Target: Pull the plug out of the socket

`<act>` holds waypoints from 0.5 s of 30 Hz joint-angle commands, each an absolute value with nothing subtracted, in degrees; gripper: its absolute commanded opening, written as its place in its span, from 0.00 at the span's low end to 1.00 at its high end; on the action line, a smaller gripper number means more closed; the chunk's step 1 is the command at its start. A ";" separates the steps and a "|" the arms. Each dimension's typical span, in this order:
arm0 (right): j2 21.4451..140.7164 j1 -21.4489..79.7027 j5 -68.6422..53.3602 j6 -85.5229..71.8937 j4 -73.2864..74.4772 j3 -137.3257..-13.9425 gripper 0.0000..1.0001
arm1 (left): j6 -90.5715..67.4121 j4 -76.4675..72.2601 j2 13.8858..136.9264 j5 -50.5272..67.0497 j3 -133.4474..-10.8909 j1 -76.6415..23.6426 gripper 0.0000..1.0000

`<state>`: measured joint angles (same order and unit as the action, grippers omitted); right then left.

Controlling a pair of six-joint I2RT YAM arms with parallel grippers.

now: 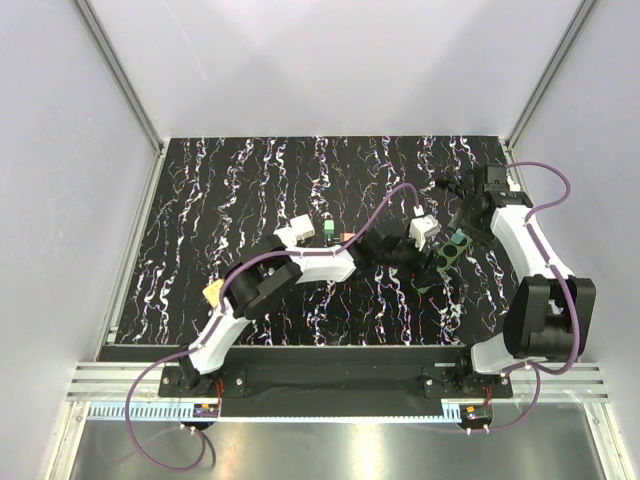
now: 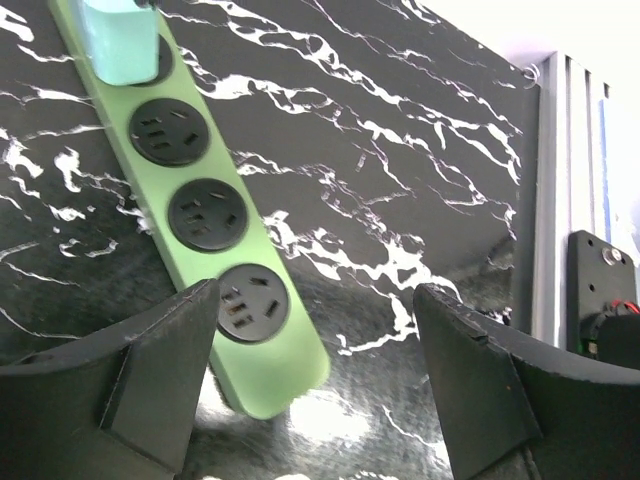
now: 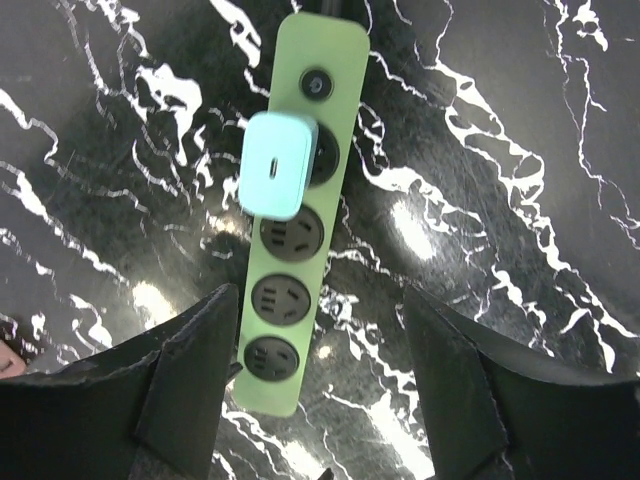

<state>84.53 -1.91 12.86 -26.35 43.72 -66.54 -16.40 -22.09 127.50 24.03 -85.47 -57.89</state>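
Note:
The socket, a green power strip [image 1: 443, 263] with a row of round black outlets, lies on the black marbled table at the right. It also shows in the left wrist view [image 2: 190, 215] and the right wrist view [image 3: 290, 290]. A pale blue plug [image 3: 280, 165] sits in an outlet near the strip's far end, and its lower part shows in the left wrist view [image 2: 120, 40]. My left gripper [image 2: 315, 385] is open and empty over the strip's near end, which lies by its left finger [image 2: 150, 375]. My right gripper [image 3: 320, 395] is open and empty above the strip, which is near its left finger [image 3: 190, 385].
The strip's black cord [image 3: 330, 8] leaves its far end toward the back right. Both arms meet over the strip [image 1: 400, 255]. White enclosure walls [image 1: 120, 150] surround the table. An aluminium rail [image 2: 560, 200] runs along the near edge.

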 commanded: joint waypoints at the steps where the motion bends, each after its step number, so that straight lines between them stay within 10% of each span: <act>1: 87.18 -2.63 11.78 -26.81 40.43 -68.46 0.73 | -16.61 -23.21 129.11 25.75 -89.64 -57.30 0.84; 15: 91.76 -2.90 8.88 -26.28 37.44 -70.49 0.70 | -20.92 -24.08 135.96 29.88 -98.60 -57.30 0.59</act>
<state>91.15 -2.68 9.61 -26.39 39.64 -67.53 -19.75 -21.43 134.98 27.24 -94.59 -57.28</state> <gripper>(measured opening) 0.698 0.607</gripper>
